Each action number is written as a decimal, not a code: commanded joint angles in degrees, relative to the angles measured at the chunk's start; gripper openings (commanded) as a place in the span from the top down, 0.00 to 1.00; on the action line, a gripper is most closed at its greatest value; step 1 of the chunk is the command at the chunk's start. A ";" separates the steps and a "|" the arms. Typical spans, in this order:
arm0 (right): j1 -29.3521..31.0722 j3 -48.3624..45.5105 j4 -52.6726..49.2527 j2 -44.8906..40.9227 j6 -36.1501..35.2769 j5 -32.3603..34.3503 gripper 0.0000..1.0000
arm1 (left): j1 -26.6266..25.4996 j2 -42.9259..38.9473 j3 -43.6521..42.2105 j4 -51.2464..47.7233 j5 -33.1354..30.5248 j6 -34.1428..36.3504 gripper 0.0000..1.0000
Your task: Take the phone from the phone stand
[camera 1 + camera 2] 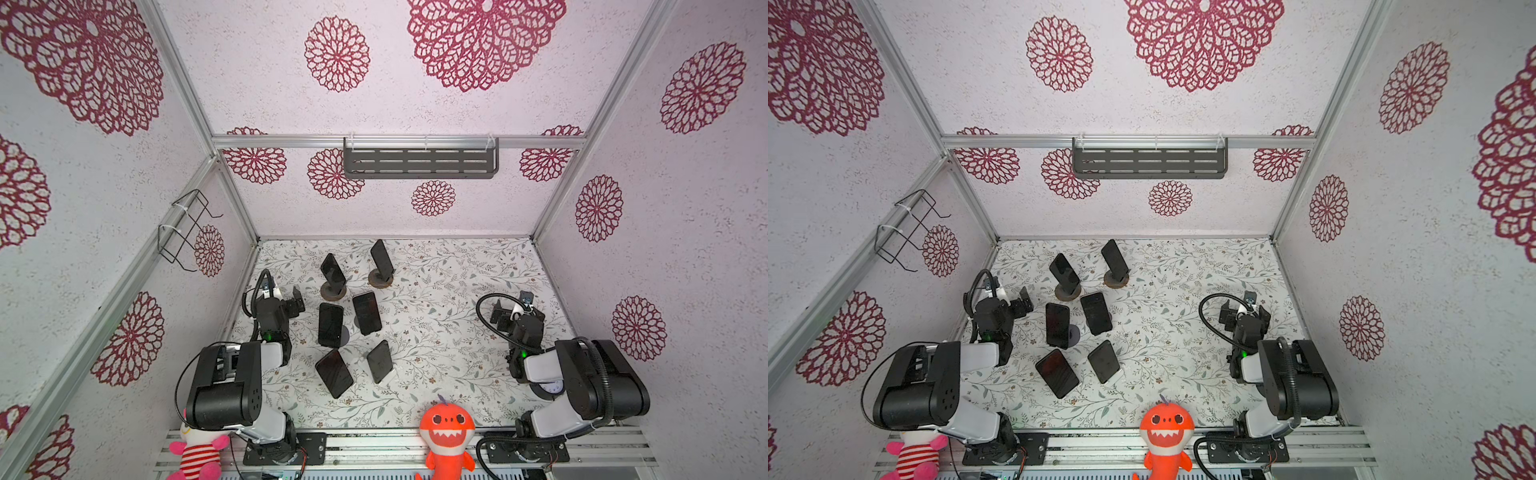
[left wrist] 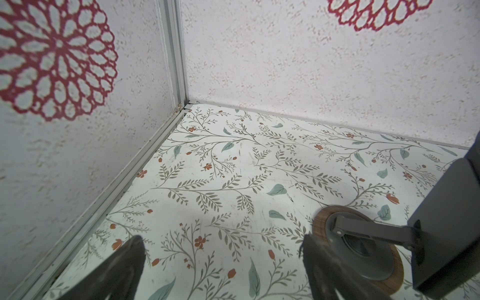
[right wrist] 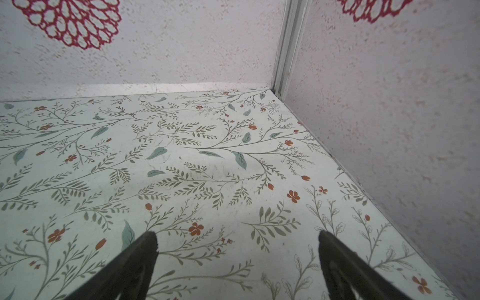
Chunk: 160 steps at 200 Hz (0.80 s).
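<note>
Several black phones stand tilted on stands in the left half of the floral table (image 1: 449,332) in both top views. The closest to my left gripper (image 1: 286,305) is a phone (image 1: 332,269) on a phone stand (image 1: 332,292) with a round wood-rimmed base. In the left wrist view that phone stand (image 2: 361,249) lies just past one fingertip and the phone (image 2: 452,223) shows its back. My left gripper (image 2: 220,249) is open and empty. My right gripper (image 1: 513,308) hovers open over bare table at the right, far from every phone, with nothing between its fingers (image 3: 148,249).
Other phones (image 1: 381,259) (image 1: 330,324) (image 1: 367,313) crowd the middle left. An orange plush shark (image 1: 446,432) and a pink striped plush (image 1: 199,455) sit at the front edge. Walls close three sides, with a grey shelf (image 1: 419,162) and a wire rack (image 1: 187,228).
</note>
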 commanded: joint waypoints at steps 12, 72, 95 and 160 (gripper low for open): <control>0.11 0.38 2.08 -0.40 0.75 -0.53 0.01 | 0.51 0.46 -0.47 1.23 0.74 0.07 0.03; -0.39 1.01 1.02 -0.14 1.12 -1.32 0.01 | 0.74 0.70 0.32 0.07 1.23 -0.01 0.02; -0.40 0.44 1.82 -0.68 1.07 -1.40 0.01 | 0.81 -0.02 -0.41 1.35 0.65 -0.27 0.03; 1.25 17.49 -40.99 -17.07 5.54 1.74 0.01 | -1.63 -18.88 13.77 -35.89 -6.93 -8.96 0.03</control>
